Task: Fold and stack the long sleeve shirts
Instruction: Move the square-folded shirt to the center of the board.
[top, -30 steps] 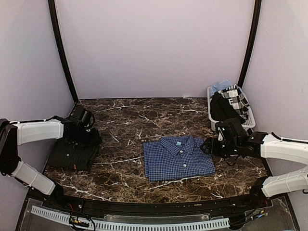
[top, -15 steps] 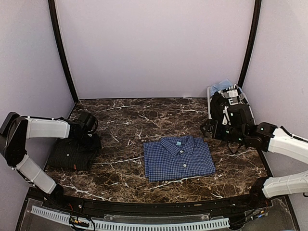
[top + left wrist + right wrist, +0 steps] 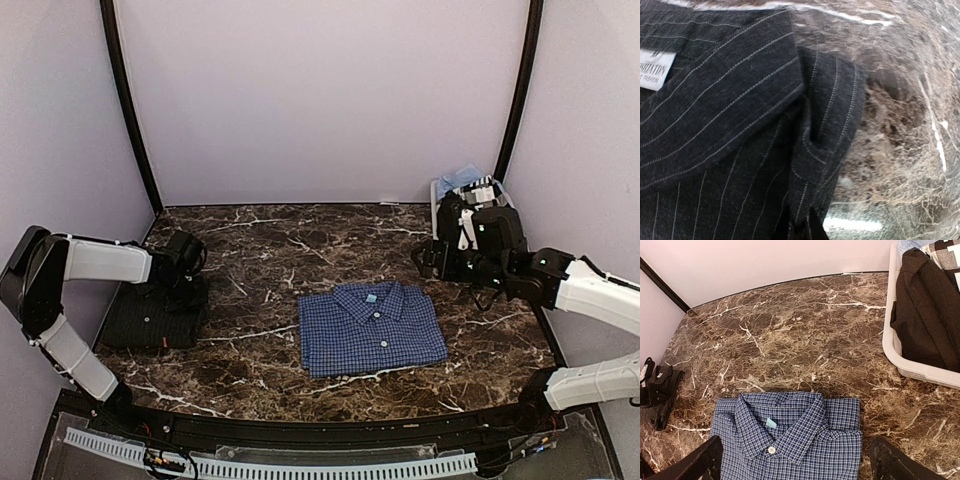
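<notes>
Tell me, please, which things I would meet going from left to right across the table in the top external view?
near-black pinstriped shirt → blue checked shirt → white basket holding more clothes. Both grippers overlap these things, so I leave them out.

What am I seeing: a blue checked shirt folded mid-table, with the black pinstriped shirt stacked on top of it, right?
Not quite. The blue checked shirt is folded in the middle of the table, but the black pinstriped shirt is not on it: it lies apart, near the left edge. The top external view shows this.
</notes>
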Tool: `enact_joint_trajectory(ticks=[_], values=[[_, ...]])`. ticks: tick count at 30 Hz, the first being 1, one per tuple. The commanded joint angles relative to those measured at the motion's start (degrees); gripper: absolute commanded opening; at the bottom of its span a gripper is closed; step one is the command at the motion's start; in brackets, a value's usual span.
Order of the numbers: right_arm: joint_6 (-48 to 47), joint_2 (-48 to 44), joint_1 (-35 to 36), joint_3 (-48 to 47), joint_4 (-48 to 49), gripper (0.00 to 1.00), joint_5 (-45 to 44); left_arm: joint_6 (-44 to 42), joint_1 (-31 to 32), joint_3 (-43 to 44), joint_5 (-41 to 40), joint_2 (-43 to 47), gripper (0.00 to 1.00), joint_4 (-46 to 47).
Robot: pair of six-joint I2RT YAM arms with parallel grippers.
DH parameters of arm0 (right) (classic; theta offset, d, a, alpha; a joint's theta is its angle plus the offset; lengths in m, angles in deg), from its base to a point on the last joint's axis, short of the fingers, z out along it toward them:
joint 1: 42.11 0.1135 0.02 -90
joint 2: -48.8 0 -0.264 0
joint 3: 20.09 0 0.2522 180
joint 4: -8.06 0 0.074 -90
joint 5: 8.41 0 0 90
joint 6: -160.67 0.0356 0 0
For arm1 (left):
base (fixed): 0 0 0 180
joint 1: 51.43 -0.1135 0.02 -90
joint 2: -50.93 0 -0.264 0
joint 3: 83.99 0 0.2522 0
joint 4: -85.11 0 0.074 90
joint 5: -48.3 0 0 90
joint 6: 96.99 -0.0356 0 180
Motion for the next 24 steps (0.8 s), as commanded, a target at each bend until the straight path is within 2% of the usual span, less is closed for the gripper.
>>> enact_joint_trajectory(ticks=[1,7,12,24], values=[[-2.37,-1.11,-0.33,-0.57,4.31,0.99,1.53,-0.99,1.97,2.09,4.82,-1.82,0.03,-0.29],[-2.63,-1.33,-0.35,1.1,6.15,0.99,3.11,-1.39,6.92,9.29,9.46,-4.41,0.01,0.53],[-2.08,-0.32,-0.35,1.91,6.42,0.99,4.15,-1.25,10.59,16.66,13.43,-10.33,0.01,1.6],[-1.12,2.54,-0.35,3.58,6.48,0.99,4.91,0.53,14.85,31.17,20.1,-22.93,0.01,4.0]])
